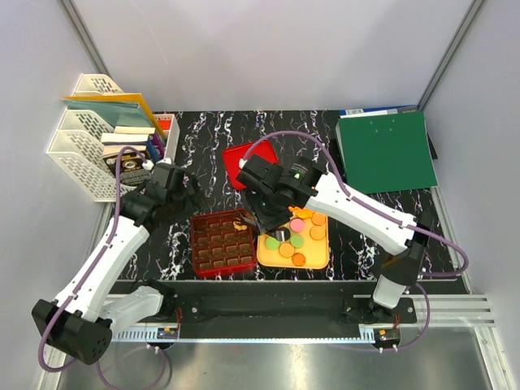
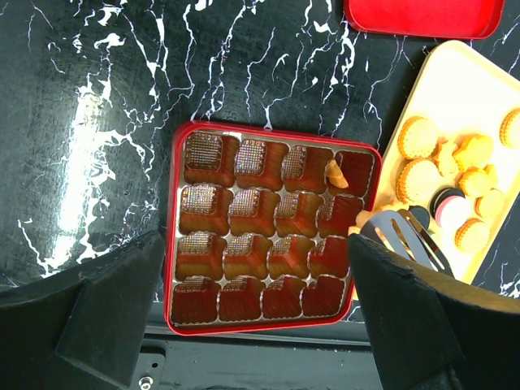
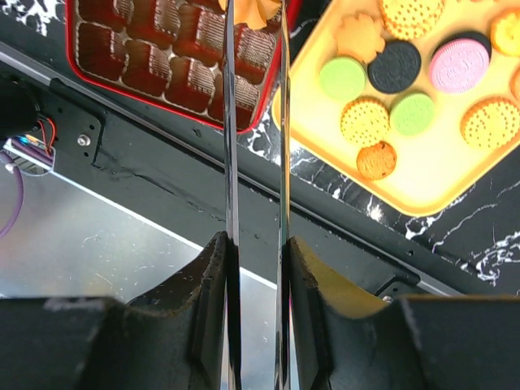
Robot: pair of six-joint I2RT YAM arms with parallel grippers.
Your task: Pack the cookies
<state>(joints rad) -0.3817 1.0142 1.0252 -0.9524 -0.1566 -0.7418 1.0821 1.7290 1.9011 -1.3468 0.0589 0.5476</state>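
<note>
Above the red box [image 1: 221, 242], right arm [image 1: 357, 207] reaches, claw [image 3: 256, 244] clamping tongs [image 3: 230, 122].

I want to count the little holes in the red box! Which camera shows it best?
The left wrist view: the whole red box sits in frame, every compartment visible. The top view shows it too, but small. The right wrist view catches only one end, crossed by the tongs.

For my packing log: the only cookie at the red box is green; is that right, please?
No: that cookie at the red box is orange, not green. The left wrist view shows it at a corner compartment.
</note>
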